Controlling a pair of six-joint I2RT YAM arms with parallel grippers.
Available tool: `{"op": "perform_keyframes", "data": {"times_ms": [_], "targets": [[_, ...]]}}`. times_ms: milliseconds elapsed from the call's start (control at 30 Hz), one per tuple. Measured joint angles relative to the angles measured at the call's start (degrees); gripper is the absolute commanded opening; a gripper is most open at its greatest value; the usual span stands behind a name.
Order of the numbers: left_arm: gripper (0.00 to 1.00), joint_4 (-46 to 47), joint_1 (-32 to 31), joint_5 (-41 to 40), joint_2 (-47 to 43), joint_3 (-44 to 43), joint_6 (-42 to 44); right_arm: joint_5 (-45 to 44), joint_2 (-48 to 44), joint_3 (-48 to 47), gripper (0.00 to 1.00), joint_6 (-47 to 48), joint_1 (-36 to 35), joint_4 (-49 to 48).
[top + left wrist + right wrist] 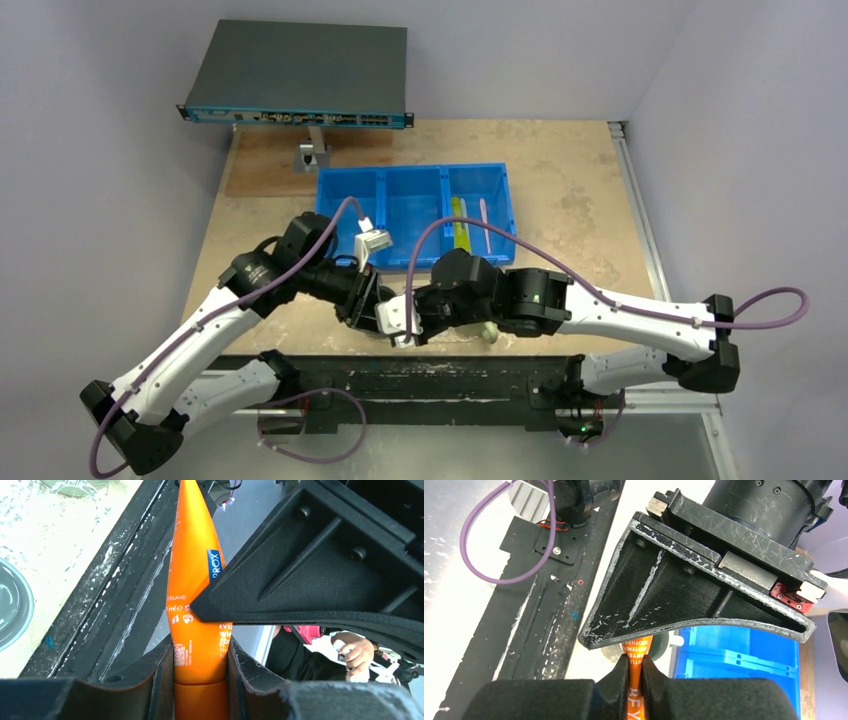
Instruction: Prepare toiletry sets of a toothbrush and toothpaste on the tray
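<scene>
Trouble looms: left fingers (150, 680) and right fingers (610, 685) both clench the orange toothpaste tube (197, 580). Opposed pulls could crease it; an early release might drop it.

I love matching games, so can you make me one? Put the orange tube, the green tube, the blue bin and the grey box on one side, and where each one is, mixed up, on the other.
Things:
1. orange tube
2. green tube
3. blue bin
4. grey box

Places:
A. at the far end, behind the bin
B. pinched by the left gripper and the right gripper together
C. in the middle of the table
D. lying in the bin's right compartment

Pairs: 1-B, 2-D, 3-C, 4-A
</scene>
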State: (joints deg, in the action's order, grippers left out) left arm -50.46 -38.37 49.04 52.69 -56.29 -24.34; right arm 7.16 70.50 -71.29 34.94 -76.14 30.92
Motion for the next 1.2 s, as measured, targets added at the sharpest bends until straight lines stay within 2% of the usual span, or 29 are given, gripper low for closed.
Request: {"op": "perform_keyframes", "data": {"times_ms": [100,167,533,733,867,1200], "targets": [[0.00,0.7,0.0,0.1,0.0,0.3,0.0,-0.3,-0.2,0.1,0.34,-0.1,0.0,0.0],[0.00,1.0,0.0,0.1,-0.1,0.6,0.0,-0.7,-0.8,0.3,0.43,-0.3,0.0,-0.1],[0.00,2.8,0.0,-5.1,-6.8,3.9,-0.9,-4.5,-9.0,6.3,0.68,-6.0,0.0,-6.2],[0.00,4.2,0.0,-9.6,-11.1,5.1,-2.2,-7.0,-14.5,10.8,0.69,-11.9,0.3,-11.2],[0.00,5.8,0.0,-11.8,-13.6,6.1,-3.2,-7.6,-15.5,10.9,0.69,-17.7,3.0,-14.2],[0.00,12.0,0.0,-16.0,-19.1,10.2,-6.6,3.5,-15.2,10.9,0.70,-36.1,18.5,-19.6]]}}
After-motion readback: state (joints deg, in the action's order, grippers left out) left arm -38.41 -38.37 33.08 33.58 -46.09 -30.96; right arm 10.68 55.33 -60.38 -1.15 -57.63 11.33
